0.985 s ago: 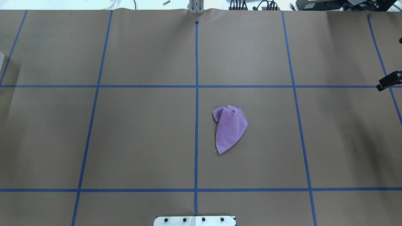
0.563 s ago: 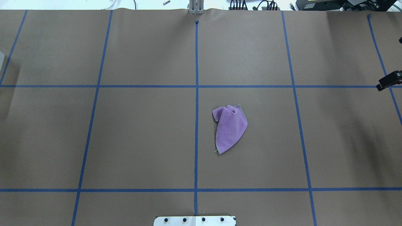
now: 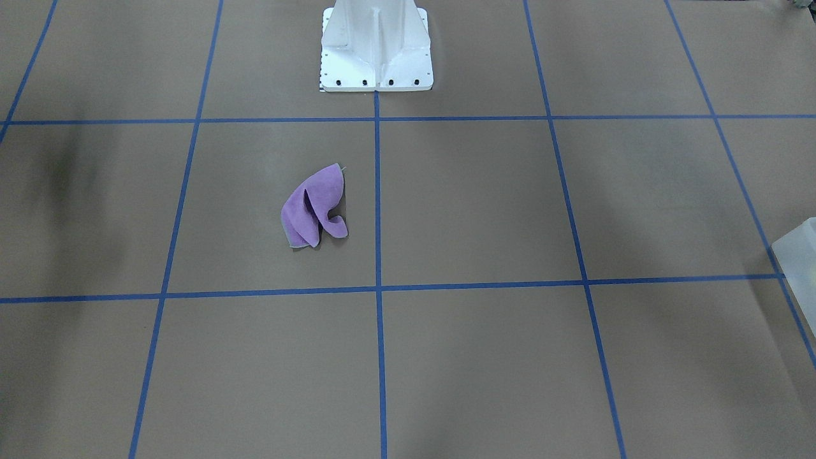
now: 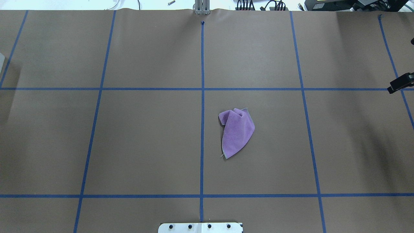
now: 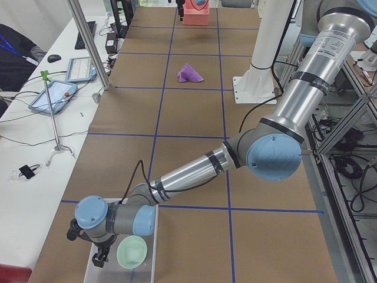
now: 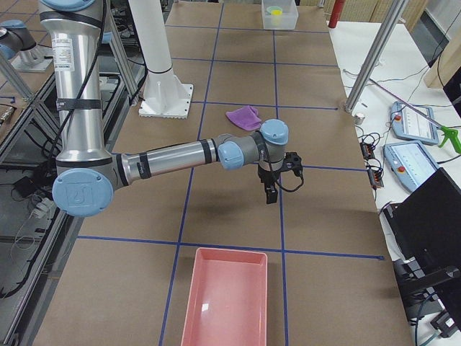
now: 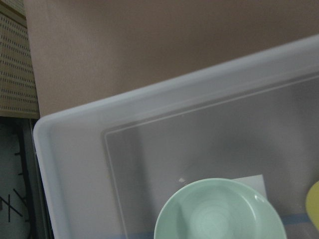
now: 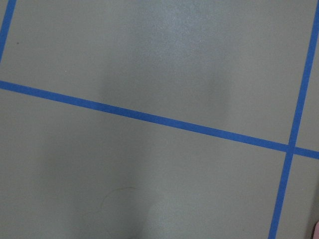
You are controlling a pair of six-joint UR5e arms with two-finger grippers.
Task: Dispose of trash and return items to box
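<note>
Purple cloth [image 4: 237, 134] lies loose on the brown-paper surface [image 4: 145, 145], just right of the centre tape line, in the square in front of the white robot base [image 3: 376, 44]. Nothing touches it.

Handling, as a judgement: soft, limp and light, probably microfibre, not fragile and not slippery. It is crumpled, not flat. One end is bunched into a raised fold with a small tunnel [image 3: 325, 220], and the other end tapers to a thin flat corner. The best hold looks like a pinch from above across the raised fold, where there is height to close on. The flat corner gives little to catch, and the fingers would likely scrape the paper there. Once lifted it should hang and swing, so it would need height to clear the box wall. A shallow pinch may take only one layer and let it unfold.

Right fingers [image 6: 268, 194] hang pointing down over bare surface, to the right of the cloth and apart from it. The right wrist view shows only paper and tape. Cannot tell how far open they are, and nothing is seen in them.

Box [image 7: 75, 119] sits at the far left end of the surface, well apart from the cloth. A pale green bowl [image 7: 219, 211] rests inside it. Left fingers [image 5: 100, 258] are at the box, beside the bowl. Cannot tell whether they are spread or closed.

Pink tray [image 6: 223, 295] stands at the right end.
</note>
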